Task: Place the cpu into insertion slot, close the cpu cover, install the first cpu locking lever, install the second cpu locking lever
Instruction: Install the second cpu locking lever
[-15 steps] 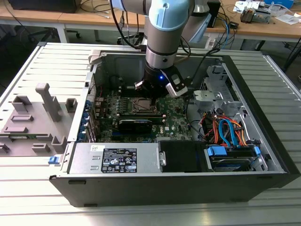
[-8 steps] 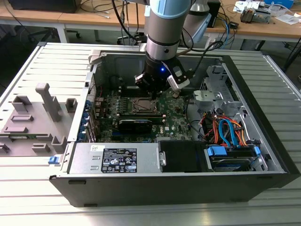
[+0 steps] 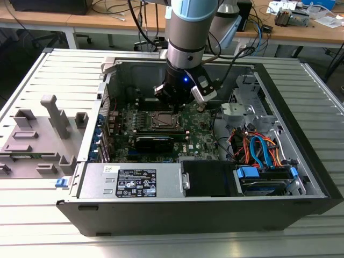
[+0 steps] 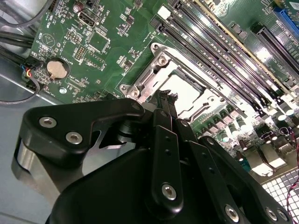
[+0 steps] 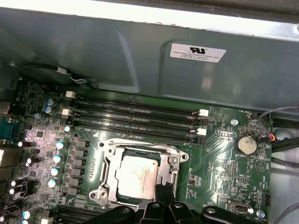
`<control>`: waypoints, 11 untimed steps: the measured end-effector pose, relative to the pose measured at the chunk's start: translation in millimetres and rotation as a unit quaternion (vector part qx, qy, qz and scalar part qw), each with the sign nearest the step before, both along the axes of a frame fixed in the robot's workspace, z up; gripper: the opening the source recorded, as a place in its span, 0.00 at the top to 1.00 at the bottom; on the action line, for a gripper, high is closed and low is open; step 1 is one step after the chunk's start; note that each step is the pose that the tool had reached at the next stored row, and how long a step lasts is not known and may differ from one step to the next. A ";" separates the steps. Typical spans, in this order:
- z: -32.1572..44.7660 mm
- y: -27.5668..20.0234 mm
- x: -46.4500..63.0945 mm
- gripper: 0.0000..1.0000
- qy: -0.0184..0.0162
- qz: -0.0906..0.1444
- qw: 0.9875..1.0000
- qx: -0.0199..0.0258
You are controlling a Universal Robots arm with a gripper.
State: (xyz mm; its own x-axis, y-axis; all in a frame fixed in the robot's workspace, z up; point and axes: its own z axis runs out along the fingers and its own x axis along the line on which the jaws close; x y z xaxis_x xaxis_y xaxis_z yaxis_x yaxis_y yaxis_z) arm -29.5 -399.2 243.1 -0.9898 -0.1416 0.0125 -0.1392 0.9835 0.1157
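Note:
The cpu (image 5: 135,175) lies in the insertion slot (image 5: 108,173), its silvery top facing up. The cpu cover (image 5: 140,151) lies flat around it, and the chip shows through its window. My gripper (image 5: 166,191) hangs just above the socket's edge beside the chip, its black fingertips close together with nothing between them. In the second wrist view the gripper (image 4: 168,99) points at the cover (image 4: 161,60) next to the cpu (image 4: 187,91). In the exterior view the gripper (image 3: 180,101) hovers inside the open computer case, right over the insertion slot (image 3: 163,119).
Long black memory slots (image 5: 135,116) run beside the socket, with the case wall behind them. A coin battery (image 5: 246,144) sits on the green board. A black card (image 3: 155,142), power supply (image 3: 134,180), and a drive bay with coloured cables (image 3: 258,153) crowd the case. A grey fixture (image 3: 37,134) stands outside.

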 end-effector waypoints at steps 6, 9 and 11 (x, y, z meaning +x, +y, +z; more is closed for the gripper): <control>0.0 -1.7 0.0 0.89 0.000 0.000 1.000 0.000; 0.0 -2.8 0.0 0.89 0.000 0.000 1.000 0.000; 0.0 -4.4 0.0 0.89 0.000 0.000 1.000 0.000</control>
State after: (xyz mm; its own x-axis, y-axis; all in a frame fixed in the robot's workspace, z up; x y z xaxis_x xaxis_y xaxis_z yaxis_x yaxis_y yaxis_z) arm -29.5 -403.6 243.1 -0.9898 -0.1416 0.0126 -0.1393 0.9835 0.1157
